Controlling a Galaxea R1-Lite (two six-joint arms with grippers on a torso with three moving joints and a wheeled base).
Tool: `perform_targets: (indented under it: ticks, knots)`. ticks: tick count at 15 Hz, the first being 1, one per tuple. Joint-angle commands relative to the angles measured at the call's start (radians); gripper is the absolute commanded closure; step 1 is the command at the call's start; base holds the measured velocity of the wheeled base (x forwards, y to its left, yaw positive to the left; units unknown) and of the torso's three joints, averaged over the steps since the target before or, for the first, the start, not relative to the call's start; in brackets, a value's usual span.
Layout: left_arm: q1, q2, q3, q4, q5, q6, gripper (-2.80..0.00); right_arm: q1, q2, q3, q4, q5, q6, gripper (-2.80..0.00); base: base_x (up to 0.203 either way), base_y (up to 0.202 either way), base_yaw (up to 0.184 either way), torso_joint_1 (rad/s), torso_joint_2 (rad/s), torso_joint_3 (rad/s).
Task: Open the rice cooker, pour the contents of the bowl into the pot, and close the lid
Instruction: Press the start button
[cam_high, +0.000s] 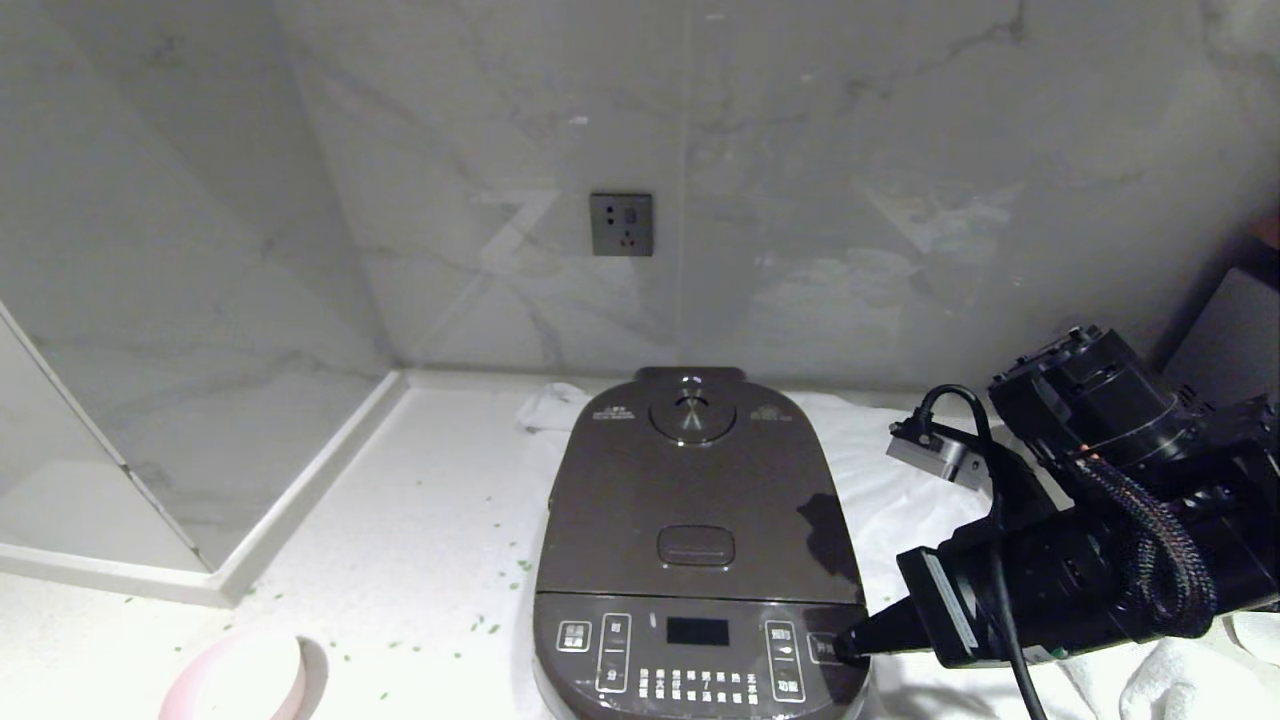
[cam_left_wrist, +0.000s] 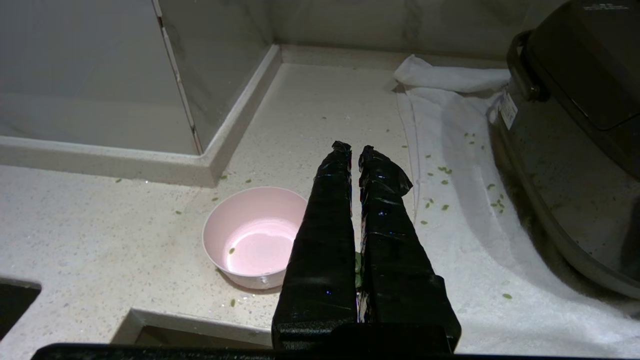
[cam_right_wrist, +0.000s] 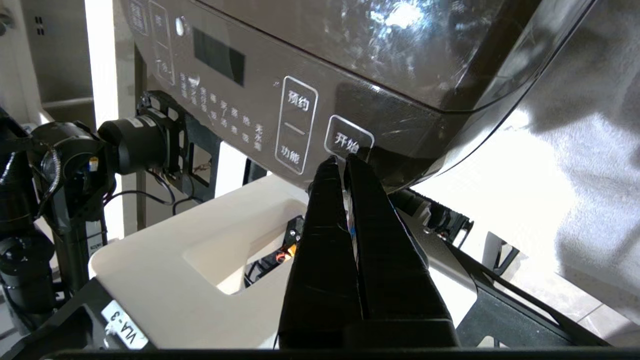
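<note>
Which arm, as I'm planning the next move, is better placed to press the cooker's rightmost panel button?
Right. The right pincer, shut, points at that button on the rice cooker, tips right beside it. The left pincer, shut, hangs by the bowl, away from the panel.

Kitchen: marble countertop (cam_high: 420, 520), rice cooker (cam_high: 695, 540)

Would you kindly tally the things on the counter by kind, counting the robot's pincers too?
Rice cooker, lid shut: 1
Pink bowl: 1
White towel under the cooker: 1
Pincers: 2, the left pincer and the right pincer by the panel
Total: 5
</note>
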Motion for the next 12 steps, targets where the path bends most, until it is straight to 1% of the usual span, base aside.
perform_targets:
  ticks: [1, 7, 10, 12]
  knots:
    - [0.0, 0.0, 0.014, -0.001, 0.001, 0.0, 0.0, 0.0, 0.015, 0.003, -0.012, 0.003, 0.002, 0.0, 0.0, 0.0, 0.0, 0.0, 0.0, 0.0]
    - [0.0, 0.0, 0.014, -0.001, 0.001, 0.0, 0.0, -0.013, 0.083, -0.007, -0.105, 0.001, 0.004, 0.0, 0.0, 0.0, 0.0, 0.0, 0.0, 0.0]
    - [0.0, 0.0, 0.014, -0.001, 0.001, 0.0, 0.0, -0.005, 0.095, -0.01, -0.106, 0.005, 0.005, 0.0, 0.0, 0.0, 0.0, 0.0, 0.0, 0.0]
    - [0.0, 0.0, 0.014, -0.001, 0.001, 0.0, 0.0, 0.014, 0.089, -0.01, -0.106, 0.003, 0.009, 0.0, 0.0, 0.0, 0.0, 0.0, 0.0, 0.0]
